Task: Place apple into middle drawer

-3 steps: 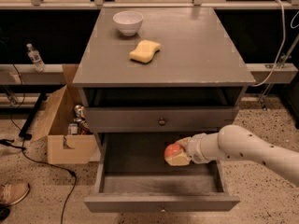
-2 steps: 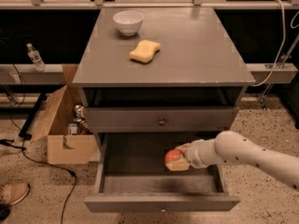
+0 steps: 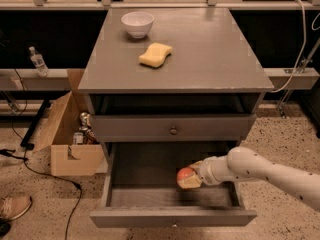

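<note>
The red apple (image 3: 184, 175) with a yellowish blush is at my gripper (image 3: 192, 178), which is opening. My white arm (image 3: 260, 171) reaches in from the right. The apple is low inside the open middle drawer (image 3: 145, 176), near the middle of its box and close to the floor; I cannot tell if it touches. The drawer is pulled far out, and its grey front panel (image 3: 172, 217) faces me.
Above the open drawer is a closed grey drawer front with a shiny knob (image 3: 173, 130). On the cabinet top are a white bowl (image 3: 137, 23) and a yellow sponge (image 3: 155, 54). A cardboard box (image 3: 75, 139), cables and a shoe (image 3: 15, 206) are on the floor at left.
My gripper has carried the apple down, lower into the open drawer. The drawer, bowl and sponge have not moved.
</note>
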Robot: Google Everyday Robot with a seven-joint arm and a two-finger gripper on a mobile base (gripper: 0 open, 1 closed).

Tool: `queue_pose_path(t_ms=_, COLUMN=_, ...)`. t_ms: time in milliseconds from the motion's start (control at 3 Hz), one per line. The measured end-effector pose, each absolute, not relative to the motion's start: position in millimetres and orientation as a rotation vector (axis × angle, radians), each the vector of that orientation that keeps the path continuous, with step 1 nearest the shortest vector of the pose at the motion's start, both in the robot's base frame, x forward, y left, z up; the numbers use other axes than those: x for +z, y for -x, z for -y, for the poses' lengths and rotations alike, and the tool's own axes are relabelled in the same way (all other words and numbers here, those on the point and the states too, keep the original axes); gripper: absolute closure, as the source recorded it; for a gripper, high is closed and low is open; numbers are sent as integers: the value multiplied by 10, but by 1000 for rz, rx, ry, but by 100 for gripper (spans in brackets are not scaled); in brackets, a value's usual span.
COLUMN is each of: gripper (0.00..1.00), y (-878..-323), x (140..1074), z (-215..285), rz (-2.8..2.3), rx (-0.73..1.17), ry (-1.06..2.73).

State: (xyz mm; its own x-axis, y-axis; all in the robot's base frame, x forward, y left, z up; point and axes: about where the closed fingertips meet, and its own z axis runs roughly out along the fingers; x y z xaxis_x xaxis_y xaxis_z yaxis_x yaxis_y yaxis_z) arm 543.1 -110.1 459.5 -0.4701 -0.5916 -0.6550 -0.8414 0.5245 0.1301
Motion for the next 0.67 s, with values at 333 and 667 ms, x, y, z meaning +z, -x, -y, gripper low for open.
queue_pose_path(t_ms=333, gripper=35, y=-5438, x=4441, z=1095, rz=-2251, rx=634, ry=1157)
queue_pose_path(t_ms=667, gripper=11, y=-5447, x=4329, z=1090, rz=-2275, rx=660, ry=1154)
